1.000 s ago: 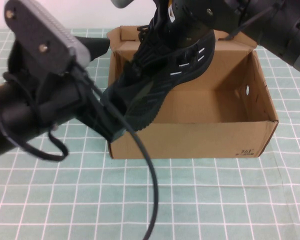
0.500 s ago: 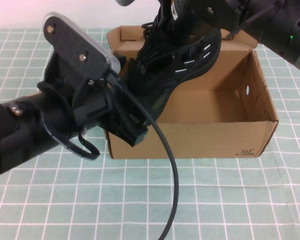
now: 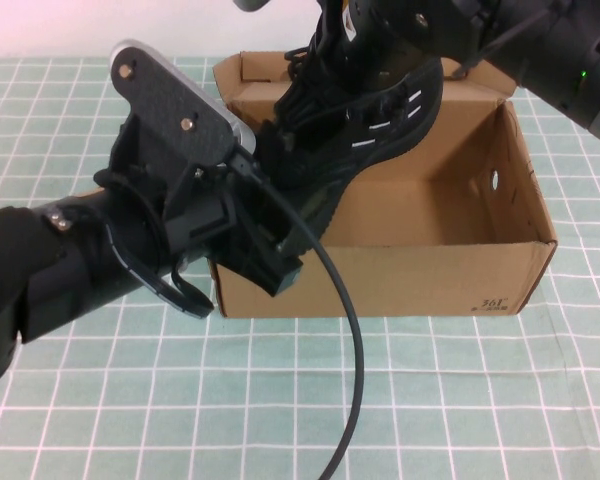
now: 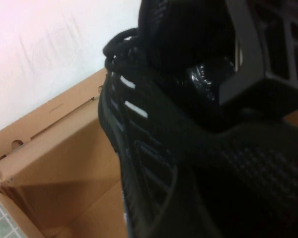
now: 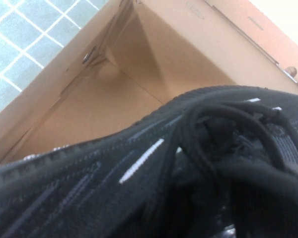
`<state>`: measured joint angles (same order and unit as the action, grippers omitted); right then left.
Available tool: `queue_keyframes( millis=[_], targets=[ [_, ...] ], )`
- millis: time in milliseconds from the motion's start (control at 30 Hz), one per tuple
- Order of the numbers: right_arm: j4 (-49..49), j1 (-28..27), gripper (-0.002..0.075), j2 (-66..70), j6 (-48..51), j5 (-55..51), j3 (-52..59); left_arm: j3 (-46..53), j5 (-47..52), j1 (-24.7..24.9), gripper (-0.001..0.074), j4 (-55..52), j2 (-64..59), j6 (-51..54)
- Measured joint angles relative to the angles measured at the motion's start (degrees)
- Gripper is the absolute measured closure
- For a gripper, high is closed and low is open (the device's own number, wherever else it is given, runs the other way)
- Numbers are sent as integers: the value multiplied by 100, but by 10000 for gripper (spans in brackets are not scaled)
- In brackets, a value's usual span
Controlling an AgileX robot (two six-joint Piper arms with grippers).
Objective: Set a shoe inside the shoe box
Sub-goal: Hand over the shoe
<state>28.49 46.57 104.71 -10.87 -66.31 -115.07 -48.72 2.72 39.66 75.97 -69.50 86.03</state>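
The black knit shoe [image 3: 372,118] with silver-white dashes hangs tilted over the open brown cardboard shoe box [image 3: 430,280], heel up at the back, toe down toward the box's front left corner. My right gripper [image 3: 346,38] is shut on the shoe's collar from above. My left gripper [image 3: 280,252] is at the low toe end, closing on it, and hides the toe. In the left wrist view the shoe [image 4: 154,163] fills the picture above the box [image 4: 59,158]. In the right wrist view the laces and side [image 5: 139,173] show over the box's inside [image 5: 154,64].
The box stands on a green checked mat [image 3: 460,400]. Its lid flap [image 3: 250,70] stands open at the back. A black cable [image 3: 355,360] from my left arm hangs in front of the box. My left arm [image 3: 70,260] covers the mat to the left.
My left arm has moved right and down toward the box's front left corner. The shoe has stayed in about the same place and tilt. The right arm has stayed nearly still over the last half second.
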Motion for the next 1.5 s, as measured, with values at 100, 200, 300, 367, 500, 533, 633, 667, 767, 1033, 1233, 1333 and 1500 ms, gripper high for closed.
queue_keyframes(
  millis=[100, 200, 300, 367, 500, 533, 633, 667, 767, 1033, 1233, 1333, 1500],
  targets=[
    [-3, 0, 710, 0, -25, 0, 0, 0, -11, 0, 365, 0, -13, 0],
    [-3, 0, 710, 0, -32, 0, 0, 0, -11, 0, 465, 0, -17, 0],
    [-13, 0, 710, 0, -59, -10, 0, 0, 18, 0, 600, 0, -17, 0],
    [-13, 0, 710, 0, -71, -23, 0, 0, 18, 0, 664, 0, -17, -17],
    [-136, 0, 710, 0, -121, -75, 0, 0, 18, 0, 692, 0, -17, -39],
    [-164, -5, 710, 0, -132, -87, 0, 0, 18, 0, 692, 0, -17, -39],
    [-225, -18, 692, 0, -153, -123, 0, 0, 18, 0, 694, 0, -17, -39],
    [-253, -27, 673, 0, -153, -123, 0, -12, 36, 0, 694, 0, -17, -39],
    [-317, -27, 581, 0, -153, -123, -4, -67, 40, 0, 696, 0, -27, -39],
    [-551, -40, 328, -414, 367, 106, -26, -365, 40, 0, 700, 0, -41, 123],
    [-917, -13, 309, -1088, 1578, 665, -40, -453, 101, 0, 701, 0, -41, 303],
    [-714, -13, 308, -1379, 2035, 627, -54, -453, 229, 0, 703, 0, -41, 456],
    [-517, -13, 307, -1704, 2926, 7, -37, -466, 576, -73, 704, -82, -30, 571]
  ],
)
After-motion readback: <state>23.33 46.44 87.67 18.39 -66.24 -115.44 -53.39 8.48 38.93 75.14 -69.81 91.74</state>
